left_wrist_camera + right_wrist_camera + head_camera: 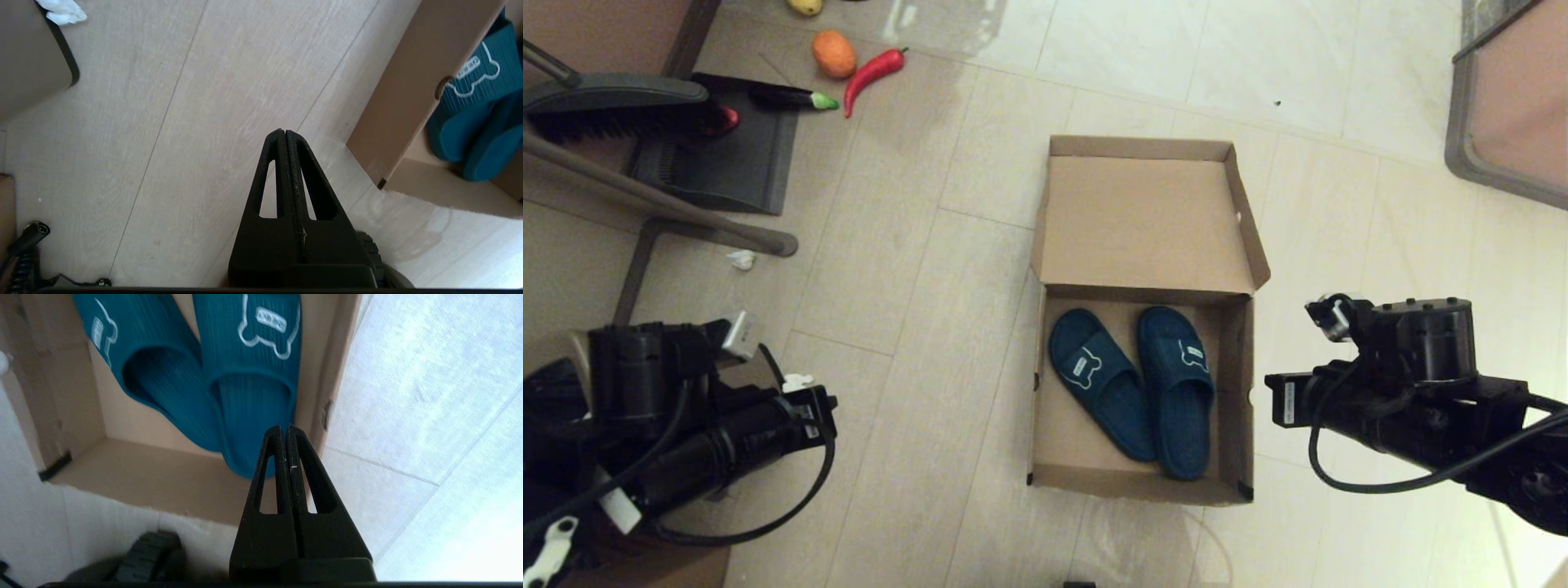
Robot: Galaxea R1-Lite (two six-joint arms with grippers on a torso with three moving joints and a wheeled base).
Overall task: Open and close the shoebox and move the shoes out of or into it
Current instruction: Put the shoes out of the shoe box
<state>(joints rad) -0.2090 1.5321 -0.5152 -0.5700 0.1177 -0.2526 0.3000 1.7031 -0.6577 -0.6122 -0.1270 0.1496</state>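
Observation:
The brown cardboard shoebox (1233,392) lies on the floor with its hinged lid (1143,220) folded back flat. Both teal-blue slippers lie side by side inside, the left one (1098,380) and the right one (1180,388), each with a white bone outline on its strap. My left gripper (284,132) hangs shut and empty over bare floor, to the left of the shoebox (402,94). The right gripper (285,428) is shut and empty above the box's near right corner, just off the heel of a slipper (253,396).
A dustpan and brush (686,122) sit at the back left beside a metal frame (654,204). Toy vegetables lie beyond: an orange one (834,53), a red chili (872,73), an eggplant (784,98). A framed brown panel (1511,98) stands at the back right.

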